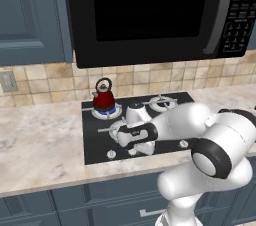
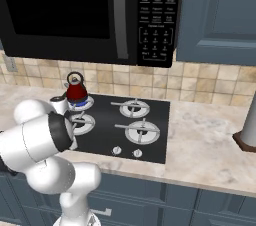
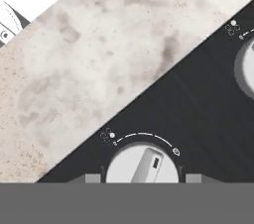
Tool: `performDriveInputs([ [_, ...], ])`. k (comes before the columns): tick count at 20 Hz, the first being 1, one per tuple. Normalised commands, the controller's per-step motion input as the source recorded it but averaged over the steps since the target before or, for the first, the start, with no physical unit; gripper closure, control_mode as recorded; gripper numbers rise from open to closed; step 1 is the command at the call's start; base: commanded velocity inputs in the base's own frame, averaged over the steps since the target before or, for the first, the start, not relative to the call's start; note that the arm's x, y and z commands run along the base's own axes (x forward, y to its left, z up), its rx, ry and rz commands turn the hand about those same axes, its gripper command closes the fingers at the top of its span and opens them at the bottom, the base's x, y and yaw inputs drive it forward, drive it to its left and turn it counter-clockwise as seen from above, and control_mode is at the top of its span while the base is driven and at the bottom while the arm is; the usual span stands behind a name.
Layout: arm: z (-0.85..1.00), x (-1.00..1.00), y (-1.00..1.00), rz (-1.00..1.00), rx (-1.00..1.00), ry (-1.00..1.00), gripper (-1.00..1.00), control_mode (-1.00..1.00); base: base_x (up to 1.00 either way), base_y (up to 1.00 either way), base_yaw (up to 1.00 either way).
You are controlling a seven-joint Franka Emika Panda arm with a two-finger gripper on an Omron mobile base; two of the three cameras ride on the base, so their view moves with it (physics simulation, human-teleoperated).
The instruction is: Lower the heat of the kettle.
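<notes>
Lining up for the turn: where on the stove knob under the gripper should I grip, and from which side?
Grip the knob by its raised bar, coming straight down from above. The bar stands up from the round face, so the fingertips, at the hand view's bottom edge either side of the knob, should probably straddle its long flanks.

Even, bright, diffuse rendered lighting; no glare. No clear shadow on the counter [image 1: 40,145]. Edges slightly soft and low-resolution; no lens distortion.
</notes>
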Motion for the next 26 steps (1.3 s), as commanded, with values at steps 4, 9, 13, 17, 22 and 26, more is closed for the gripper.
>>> performDriveInputs([
  [4, -0.17, -0.23, -0.04, -0.48, 0.0, 0.0, 1.0, -1.0, 0.0, 0.0, 0.0],
  [9, -0.11, -0.15, 0.0, -0.52, 0.0, 0.02, 1.0, -1.0, 0.0, 0.0, 0.0],
  [13, -0.11, -0.1, 0.0, -0.53, 0.0, 0.03, 1.0, -1.0, 0.0, 0.0, 0.0],
  [17, -0.11, -0.12, 0.0, -0.53, 0.0, 0.0, 1.0, -1.0, 0.0, 0.0, 0.0],
  [22, -0.09, -0.12, 0.0, -0.53, 0.03, 0.0, 1.0, -1.0, 0.0, 0.0, 0.0],
  [26, -0.08, -0.1, 0.0, -0.53, 0.05, 0.0, 1.0, -1.0, 0.0, 0.0, 0.0],
])
